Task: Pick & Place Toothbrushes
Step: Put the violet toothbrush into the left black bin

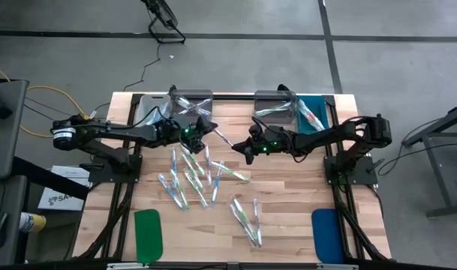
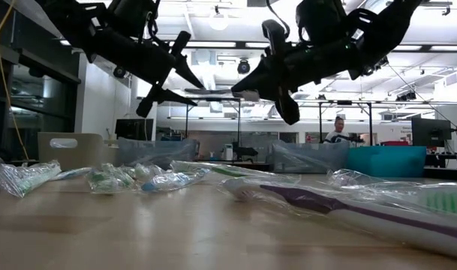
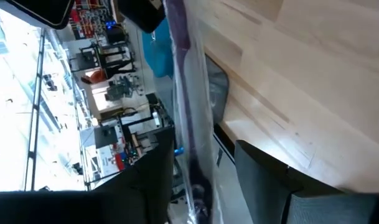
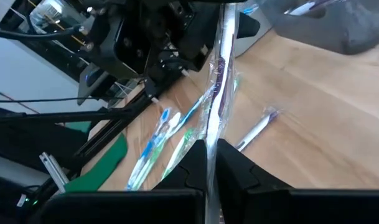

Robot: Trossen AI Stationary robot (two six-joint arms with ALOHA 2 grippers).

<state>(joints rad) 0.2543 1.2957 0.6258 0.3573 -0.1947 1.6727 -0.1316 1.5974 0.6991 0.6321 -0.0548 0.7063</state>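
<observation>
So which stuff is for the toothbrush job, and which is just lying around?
For the job: the scattered toothbrushes, one wrapped toothbrush in the right gripper, probably the grey bins.
Just lying about: green pad, blue pad.

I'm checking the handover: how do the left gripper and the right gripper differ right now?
The right gripper is shut on the wrapped toothbrush; the left gripper is open around that toothbrush's other end. Both hang above the table, facing each other.
</observation>
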